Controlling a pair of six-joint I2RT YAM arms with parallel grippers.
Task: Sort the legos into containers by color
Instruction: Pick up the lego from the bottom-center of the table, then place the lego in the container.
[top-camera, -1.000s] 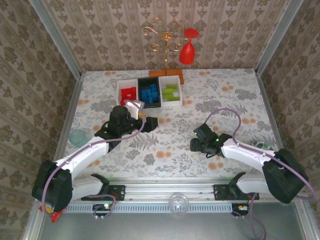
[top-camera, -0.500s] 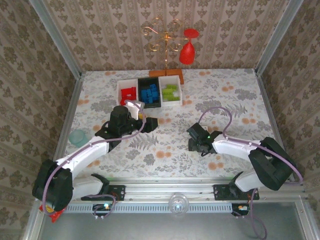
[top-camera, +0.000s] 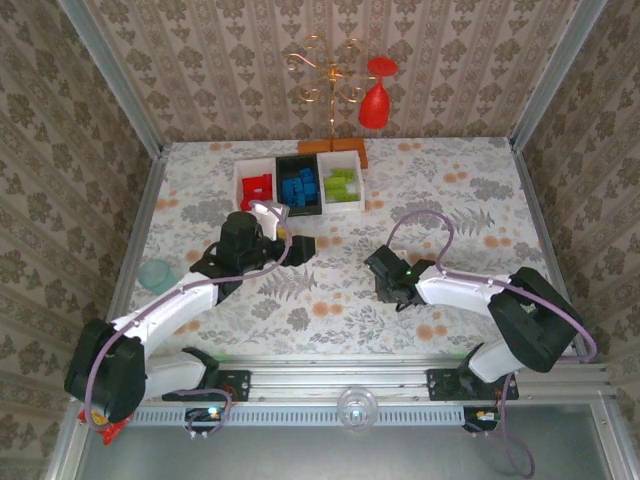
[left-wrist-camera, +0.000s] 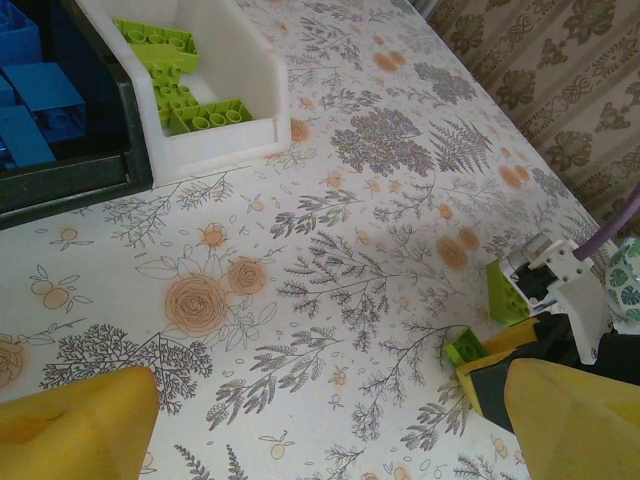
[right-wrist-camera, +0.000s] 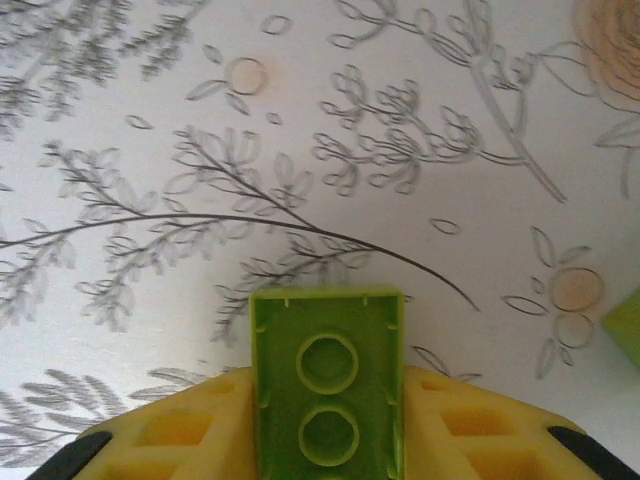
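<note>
The right tool (top-camera: 385, 278) had shifted a little to the left over the flowered table (top-camera: 450, 190) within the last second. Its yellow fingers (right-wrist-camera: 180, 435) were closing on a small lime green plastic brick (right-wrist-camera: 327, 385), so I judge the pick was under way and the carrying had not begun. The row of three square open bins (top-camera: 254, 206), two white and one black, stood close together at the far side. The right white bin (left-wrist-camera: 215, 145) already held green bricks. The left tool (top-camera: 300, 245) had not moved and stood open, holding nothing. A second lime green brick (left-wrist-camera: 507, 292) lay beside the right tool.
</note>
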